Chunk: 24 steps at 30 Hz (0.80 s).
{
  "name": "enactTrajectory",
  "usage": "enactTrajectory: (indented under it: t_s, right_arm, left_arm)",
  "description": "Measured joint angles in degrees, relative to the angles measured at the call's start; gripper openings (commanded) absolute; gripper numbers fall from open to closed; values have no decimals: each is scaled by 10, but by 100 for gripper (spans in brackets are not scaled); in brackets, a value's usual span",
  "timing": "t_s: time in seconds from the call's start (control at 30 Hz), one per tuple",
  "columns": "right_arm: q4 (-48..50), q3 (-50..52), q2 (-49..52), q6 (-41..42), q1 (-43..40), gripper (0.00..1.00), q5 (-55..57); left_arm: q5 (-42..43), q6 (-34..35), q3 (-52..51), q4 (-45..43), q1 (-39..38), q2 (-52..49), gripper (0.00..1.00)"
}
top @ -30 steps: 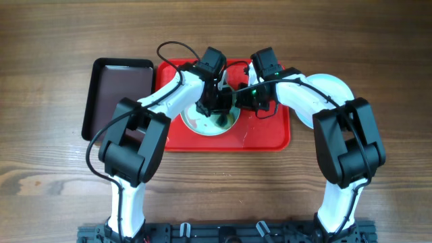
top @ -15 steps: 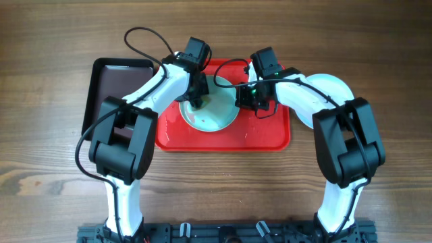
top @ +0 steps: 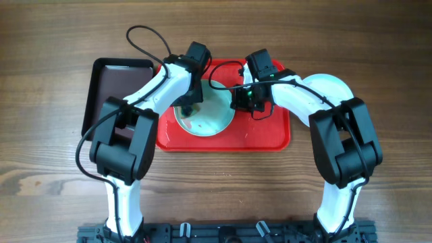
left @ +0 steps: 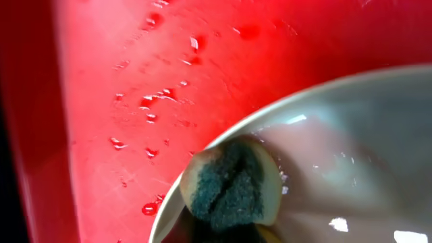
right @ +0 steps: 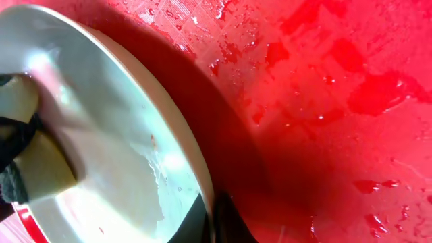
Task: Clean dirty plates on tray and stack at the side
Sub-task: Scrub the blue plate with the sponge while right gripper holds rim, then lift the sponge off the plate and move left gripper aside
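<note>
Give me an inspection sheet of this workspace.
Surface: wooden table.
Job's things: turquoise plate on the wet red tray, faint reddish specks; white plate right of the tray, partly under the right arm.
Clutter: black tray left of the red one.
Grippers: left gripper holds sponge on the plate; right gripper pinches its rim.
Cables: black cable loops over the left wrist.
Surroundings: nothing seen.

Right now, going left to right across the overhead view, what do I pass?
Black tray → left pincer with the sponge → turquoise plate on the red tray → right pincer at its rim → white plate.
</note>
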State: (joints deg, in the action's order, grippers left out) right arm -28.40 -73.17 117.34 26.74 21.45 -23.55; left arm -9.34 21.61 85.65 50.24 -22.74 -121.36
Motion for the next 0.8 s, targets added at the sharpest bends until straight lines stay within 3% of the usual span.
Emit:
enactTrajectory:
  t_s: [0.17,0.43,0.6,0.8]
  right_arm:
    - [-3,0,0,0,-3,4,0]
    - [-6,0,0,0,-10,4,-5]
    - [-6,0,0,0,-10,4,-7]
    - [-6,0,0,0,-10,4,-9]
  left_arm:
    - [105,-73,0,-5,34,3,4]
    - [338,-119,8,10,114,-17,4]
    - [404,-125,30,37,140,-21,4]
    - [421,-137,83,35,142,33,4]
